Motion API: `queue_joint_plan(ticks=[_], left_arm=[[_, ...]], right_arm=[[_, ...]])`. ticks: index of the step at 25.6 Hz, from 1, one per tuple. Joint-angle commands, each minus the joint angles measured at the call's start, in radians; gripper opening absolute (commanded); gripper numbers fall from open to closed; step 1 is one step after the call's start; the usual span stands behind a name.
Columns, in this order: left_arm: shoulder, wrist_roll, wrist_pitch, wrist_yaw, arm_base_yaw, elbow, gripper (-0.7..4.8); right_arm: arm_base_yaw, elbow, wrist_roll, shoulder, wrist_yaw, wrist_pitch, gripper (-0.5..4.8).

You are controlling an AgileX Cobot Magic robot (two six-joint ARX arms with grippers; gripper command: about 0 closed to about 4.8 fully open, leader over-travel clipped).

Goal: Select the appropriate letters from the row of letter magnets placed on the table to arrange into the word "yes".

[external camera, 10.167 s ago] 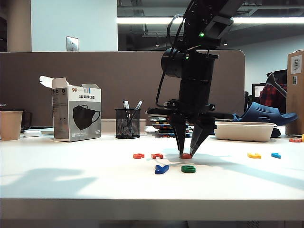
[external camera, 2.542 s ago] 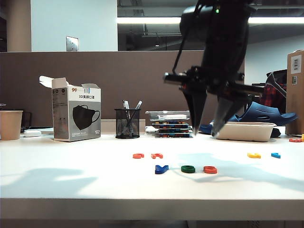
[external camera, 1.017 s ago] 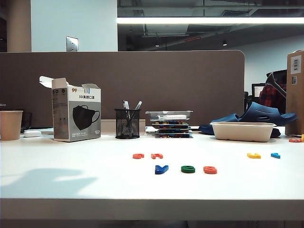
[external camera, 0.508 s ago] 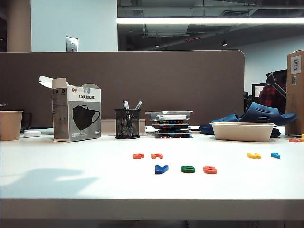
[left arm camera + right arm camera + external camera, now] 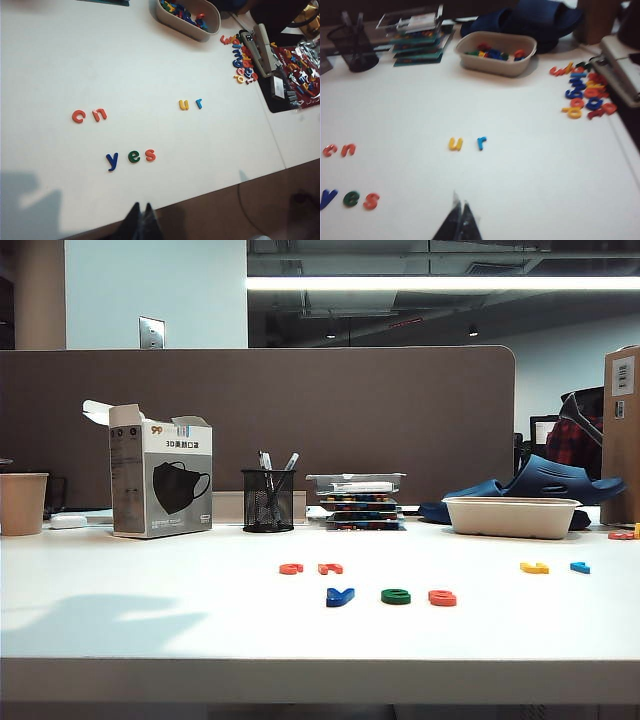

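On the white table a dark blue y, a green e and an orange-red s lie side by side, spelling "yes". Behind them sit two orange-red letters, and off to the right a yellow letter and a light blue letter. My left gripper is shut and empty, above the table's front edge. My right gripper is shut and empty, raised over the table well away from the letters. Neither arm shows in the exterior view.
A beige tub of spare letters stands at the back right, with more loose letters near the right edge. A mesh pen cup, a mask box, a paper cup and stacked cases line the back.
Ten seconds ago the right gripper held the orange-red s in the back row. It set it beside the green e, opened, lifted and left the exterior view. Nothing differs over the last second.
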Motion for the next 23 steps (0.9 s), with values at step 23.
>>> queue_joint_plan(ticks=[23], left_arm=[[-0.002,0.144,0.038,-0.064,-0.001,0.003,-0.05]], right_arm=[[0.005,-0.488,-0.006,-0.109,-0.013,0.672,-0.01]])
